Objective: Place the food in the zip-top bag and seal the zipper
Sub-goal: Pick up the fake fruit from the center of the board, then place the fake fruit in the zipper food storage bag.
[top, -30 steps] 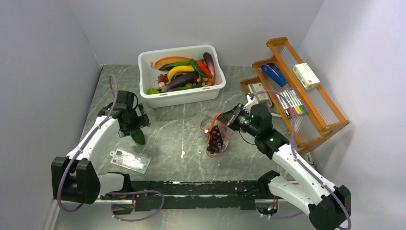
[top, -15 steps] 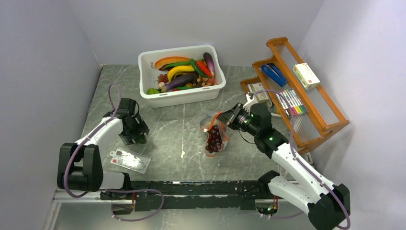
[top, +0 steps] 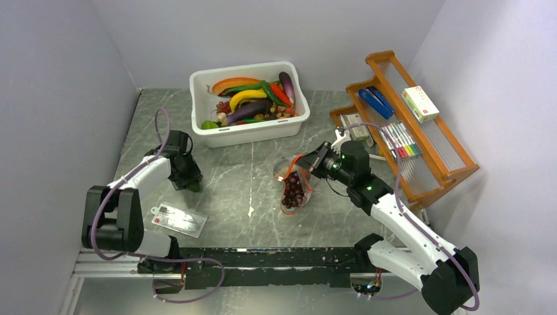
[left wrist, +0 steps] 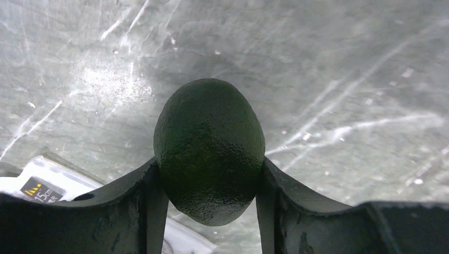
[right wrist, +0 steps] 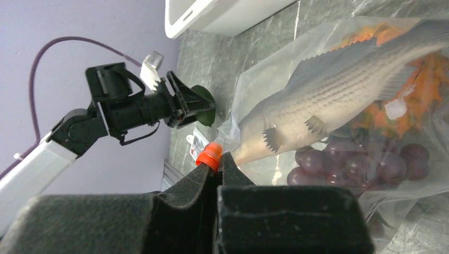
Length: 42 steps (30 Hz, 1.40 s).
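Note:
A dark green piece of food [left wrist: 209, 148] lies on the table at the left, and my left gripper [left wrist: 208, 166] is shut on it, a finger pressed against each side. In the top view that gripper [top: 190, 183] stands low over the table. The clear zip-top bag [top: 294, 191] hangs at the centre. My right gripper [right wrist: 217, 159] is shut on its orange-red zipper [right wrist: 209, 155], holding the mouth up. Inside the bag are a grey fish [right wrist: 339, 90], a purple grape bunch [right wrist: 360, 161] and an orange piece [right wrist: 418, 106].
A white tub [top: 246, 133] full of toy vegetables stands at the back. A flat white card [top: 178, 220] lies near the left arm's base. A wooden rack [top: 453, 157] with markers, a blue stapler and a box fills the right side.
My left gripper has dropped down to the table and closed its fingers round the green piece. The right gripper has kept its hold on the bag, shifting only slightly.

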Each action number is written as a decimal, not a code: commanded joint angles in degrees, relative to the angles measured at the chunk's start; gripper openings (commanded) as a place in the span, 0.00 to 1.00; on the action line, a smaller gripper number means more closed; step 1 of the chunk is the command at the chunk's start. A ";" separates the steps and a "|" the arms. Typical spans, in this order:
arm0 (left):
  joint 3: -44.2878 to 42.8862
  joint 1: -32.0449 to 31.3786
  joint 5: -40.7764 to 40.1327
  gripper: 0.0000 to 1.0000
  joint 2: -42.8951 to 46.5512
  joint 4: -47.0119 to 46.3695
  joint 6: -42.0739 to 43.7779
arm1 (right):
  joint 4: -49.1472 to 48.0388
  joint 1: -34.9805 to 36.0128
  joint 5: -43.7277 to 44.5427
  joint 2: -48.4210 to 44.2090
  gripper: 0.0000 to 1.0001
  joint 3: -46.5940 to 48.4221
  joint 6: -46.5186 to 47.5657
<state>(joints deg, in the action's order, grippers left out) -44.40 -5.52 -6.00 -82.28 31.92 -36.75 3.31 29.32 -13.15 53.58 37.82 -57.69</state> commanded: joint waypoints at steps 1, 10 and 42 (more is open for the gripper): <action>-4.49 -2.83 1.69 0.32 6.70 2.60 3.57 | -1.26 -0.26 -0.66 0.75 0.00 1.46 -2.71; -11.44 -13.34 18.19 0.30 21.06 -1.22 3.87 | 16.12 2.36 -3.56 12.28 0.00 23.57 4.94; -13.86 -14.75 42.54 0.31 25.99 -11.15 7.77 | 14.38 5.61 -7.15 38.69 0.00 32.43 5.66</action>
<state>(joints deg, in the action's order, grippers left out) -58.98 -18.57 30.20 -58.06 30.20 -26.44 18.70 35.07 -22.87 93.06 67.37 -56.01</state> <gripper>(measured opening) 0.513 0.004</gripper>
